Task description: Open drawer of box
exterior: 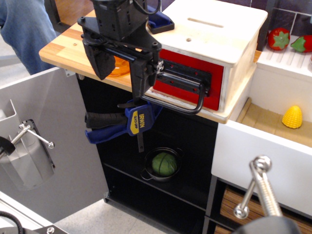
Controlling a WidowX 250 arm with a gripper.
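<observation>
Gripper [122, 73] sits left of the drawer [190, 80], one finger [141, 78] at the black handle [183, 97]; the box [214, 34] lies beyond.

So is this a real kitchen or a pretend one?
Probably a pretend play kitchen set up for robot tests: a toy corn lies in the white sink, toy strawberries sit behind, and a clamp grips the counter.

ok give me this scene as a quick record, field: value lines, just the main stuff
gripper: at the left end of the handle, one finger reaching it; open or shut cannot be told
drawer: red front, looks closed or nearly so
handle: black metal loop, hanging forward off the front
box: cream-white, slot and small hole on top, sits on the wooden counter
clamp: blue and black, under the counter edge
below: pot holding a green vegetable
right: toy corn in the sink
</observation>
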